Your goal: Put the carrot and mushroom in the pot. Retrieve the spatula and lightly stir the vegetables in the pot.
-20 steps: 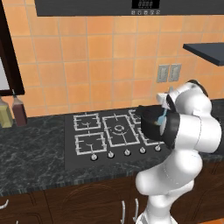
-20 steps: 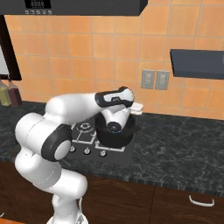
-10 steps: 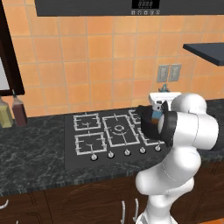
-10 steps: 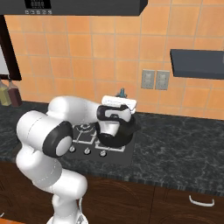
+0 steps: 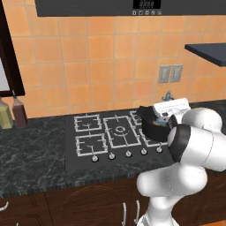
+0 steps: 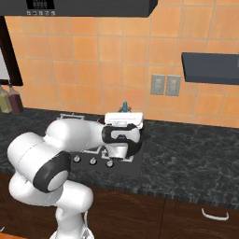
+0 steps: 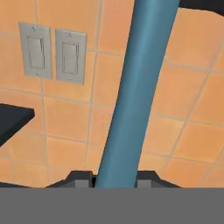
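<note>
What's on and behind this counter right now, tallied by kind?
Pots: 1
Spatulas, held in the pincer: 1
Bottles on the counter's left: 2
Wall switch plates: 2
Total: 6

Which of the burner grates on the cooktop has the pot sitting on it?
The far-right grate, beside the arm: the pot covers it, while the other grates to its left stand bare.

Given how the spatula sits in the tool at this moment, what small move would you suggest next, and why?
Probably move the spatula gently within the pot to stir. The tool is shut on its blue handle, which runs down toward the pot, and the pot sits just beside the hand.
</note>
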Available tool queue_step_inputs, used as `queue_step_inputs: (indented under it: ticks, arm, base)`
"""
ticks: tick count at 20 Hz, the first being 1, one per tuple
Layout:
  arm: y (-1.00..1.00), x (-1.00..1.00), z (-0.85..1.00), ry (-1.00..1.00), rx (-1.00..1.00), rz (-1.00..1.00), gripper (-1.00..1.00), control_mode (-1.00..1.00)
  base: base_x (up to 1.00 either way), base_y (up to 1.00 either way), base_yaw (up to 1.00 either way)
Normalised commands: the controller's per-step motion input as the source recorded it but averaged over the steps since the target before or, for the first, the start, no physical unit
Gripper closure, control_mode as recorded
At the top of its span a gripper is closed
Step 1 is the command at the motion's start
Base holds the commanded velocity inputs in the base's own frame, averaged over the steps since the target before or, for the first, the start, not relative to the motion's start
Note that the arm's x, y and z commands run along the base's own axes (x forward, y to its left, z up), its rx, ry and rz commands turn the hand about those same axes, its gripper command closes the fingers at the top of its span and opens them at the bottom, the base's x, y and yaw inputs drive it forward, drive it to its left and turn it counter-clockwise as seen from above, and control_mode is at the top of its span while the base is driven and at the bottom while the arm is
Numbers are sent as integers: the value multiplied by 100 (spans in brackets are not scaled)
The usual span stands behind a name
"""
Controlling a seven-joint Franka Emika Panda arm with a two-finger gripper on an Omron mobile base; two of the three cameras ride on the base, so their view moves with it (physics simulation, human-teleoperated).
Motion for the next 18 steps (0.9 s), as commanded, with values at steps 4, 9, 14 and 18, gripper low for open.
queue_step_inputs:
  ticks: [4,9,14,18]
  arm:
    - [0,-76,-2,7,-13,10,100,-100]
    - [0,-17,39,8,-7,2,100,-100]
    - [16,13,-20,-4,3,7,100,-100]
    - [30,6,-50,-19,18,11,100,-100]
  base:
    - [0,0,0]
    - [0,0,0]
    - [0,0,0]
    - [0,0,0]
